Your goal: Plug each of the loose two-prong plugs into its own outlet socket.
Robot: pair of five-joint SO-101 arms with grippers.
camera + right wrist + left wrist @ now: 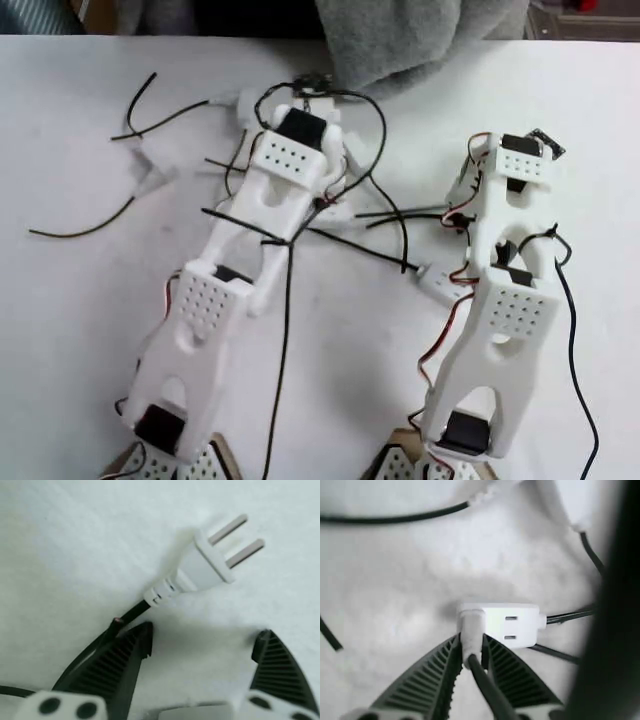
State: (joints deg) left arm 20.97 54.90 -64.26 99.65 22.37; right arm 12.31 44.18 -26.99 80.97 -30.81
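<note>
The left gripper (471, 647) was pinched on the held plug (470, 627), its ribbed fingers (436, 675) pressed to either side of the body where the cord left it. That plug sat against one end of the white outlet block (512, 625) on the table (395, 580). Whether its blades were fully home could not be seen. One free pair of slots (511, 618) faced up on the block.

The right gripper (204, 635) was spread wide just short of the loose plug (200, 572). This plug lay flat on the table with its prongs (245, 553) pointing away and its black cord (131, 614) running back beside one finger.

Both plugs looked light, hard and smooth, likely to skid or twist under a poor pinch. The stiff cord would probably tug them off line. The best hold seemed to be across the flat sides of the body, behind the prong face, not on the ribbed collar or cord. The thin prongs could bend if jammed. The block, also light, would likely slide when pushed.

Counted for certain: two plugs, each with two prongs, and one outlet block. From above, further white pieces (150, 180) lay among the cords, too small to tell plug from socket.
</note>
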